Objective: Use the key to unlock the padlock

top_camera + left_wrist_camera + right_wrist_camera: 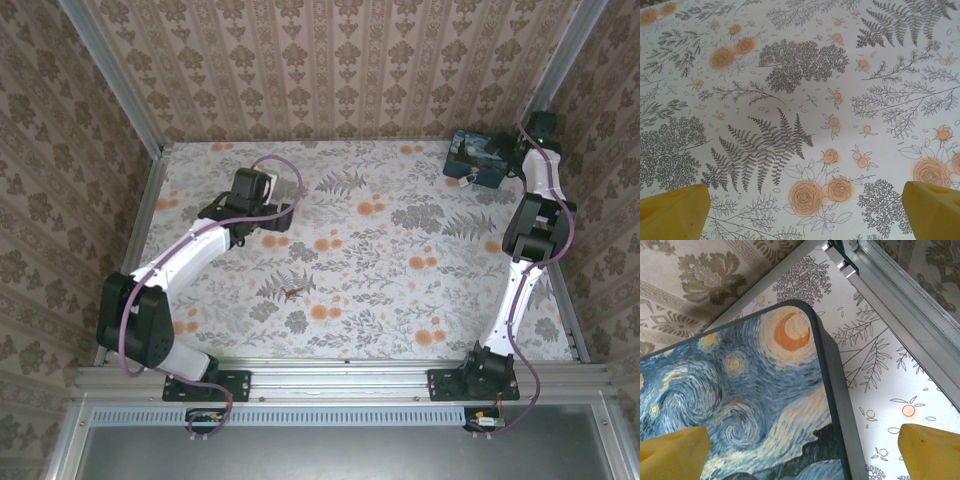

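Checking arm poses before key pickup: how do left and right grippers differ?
Left gripper hangs over bare floral table cover; right gripper hangs over the blue box lid's edge. Left gripper is mid-table, left side; right gripper is at the far right corner. Shared: yellow fingers, jaws open, nothing held.

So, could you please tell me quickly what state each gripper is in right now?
Left gripper: open, holding nothing, above the patterned table.
Right gripper: open, holding nothing, over the edge of the blue box.
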